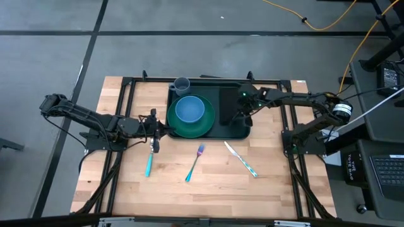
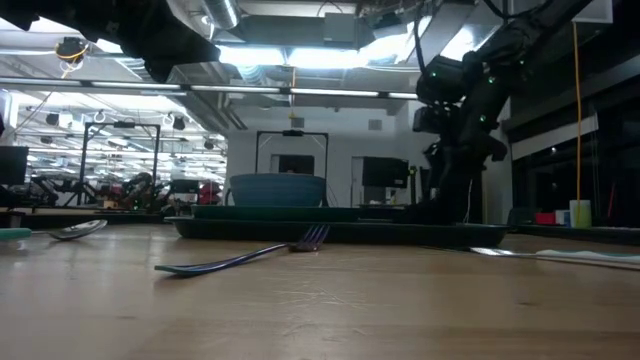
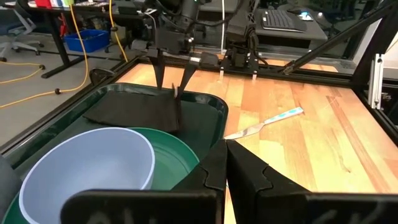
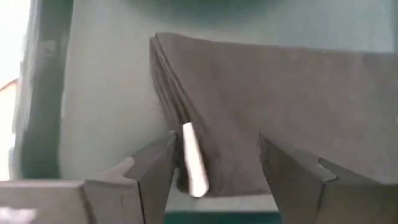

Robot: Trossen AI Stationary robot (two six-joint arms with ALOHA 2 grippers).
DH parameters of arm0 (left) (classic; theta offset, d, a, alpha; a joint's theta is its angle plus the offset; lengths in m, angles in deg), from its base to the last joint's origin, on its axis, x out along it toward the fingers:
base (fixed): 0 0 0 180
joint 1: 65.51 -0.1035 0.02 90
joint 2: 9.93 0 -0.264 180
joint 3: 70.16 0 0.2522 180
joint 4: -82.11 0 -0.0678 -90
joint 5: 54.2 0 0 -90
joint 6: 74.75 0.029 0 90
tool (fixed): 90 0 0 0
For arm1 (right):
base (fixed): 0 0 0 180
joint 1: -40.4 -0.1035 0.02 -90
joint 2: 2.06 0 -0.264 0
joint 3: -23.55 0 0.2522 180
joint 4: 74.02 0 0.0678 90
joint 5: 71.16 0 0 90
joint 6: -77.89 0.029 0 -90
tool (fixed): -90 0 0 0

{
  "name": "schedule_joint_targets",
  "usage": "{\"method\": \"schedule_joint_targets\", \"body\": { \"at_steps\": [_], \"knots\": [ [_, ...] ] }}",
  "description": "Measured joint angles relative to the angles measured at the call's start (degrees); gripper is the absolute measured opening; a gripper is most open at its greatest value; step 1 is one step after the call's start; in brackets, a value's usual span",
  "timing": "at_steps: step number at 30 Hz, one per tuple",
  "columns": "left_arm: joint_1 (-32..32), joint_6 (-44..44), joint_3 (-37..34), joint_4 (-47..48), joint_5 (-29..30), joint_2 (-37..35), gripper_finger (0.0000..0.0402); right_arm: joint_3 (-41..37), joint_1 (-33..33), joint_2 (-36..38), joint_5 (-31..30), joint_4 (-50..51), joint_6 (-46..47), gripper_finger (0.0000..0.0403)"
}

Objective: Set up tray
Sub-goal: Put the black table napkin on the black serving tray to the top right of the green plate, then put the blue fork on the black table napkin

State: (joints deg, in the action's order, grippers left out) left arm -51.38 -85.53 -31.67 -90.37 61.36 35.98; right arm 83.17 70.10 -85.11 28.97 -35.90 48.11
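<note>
On the wooden counter (image 1: 208, 183) the big dark green plastic tray (image 1: 245, 132) lies long side left to right, the shut left hand (image 1: 153, 128) beside its left end, the right hand (image 1: 240, 115) open over the black folded cloth (image 3: 134, 109) inside.

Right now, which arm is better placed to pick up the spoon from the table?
Left. The left gripper hangs high above the spoon, at the tray's left edge. The right gripper is open around the black napkin inside the tray, farther away.
</note>
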Motion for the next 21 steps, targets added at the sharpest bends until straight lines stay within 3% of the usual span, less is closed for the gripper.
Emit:
{"method": "schedule_joint_targets", "body": {
  "at_steps": [5, 11, 15, 21],
  "knots": [
    [0.0, 1.1, 0.0, 0.0, 0.0, 0.0, 0.0002, 4.4, 0.0, 0.0, 0.1, 7.5, 4.1, 0.0227],
    [0.0, 1.5, 0.0, 0.0, 0.0, 0.0, 0.0001, 8.0, 0.0, 0.0, 0.0, 8.8, 5.2, 0.0201],
    [0.0, 1.5, 0.0, 0.0, 0.0, 0.0, 0.0003, 10.3, -0.6, 0.2, 0.0, 8.9, 6.7, 0.0149],
    [0.0, 5.6, 0.0, 0.0, -0.3, -0.6, 0.0001, 11.2, -4.4, 3.8, -3.9, 9.0, 7.4, 0.0028]
  ]
}}
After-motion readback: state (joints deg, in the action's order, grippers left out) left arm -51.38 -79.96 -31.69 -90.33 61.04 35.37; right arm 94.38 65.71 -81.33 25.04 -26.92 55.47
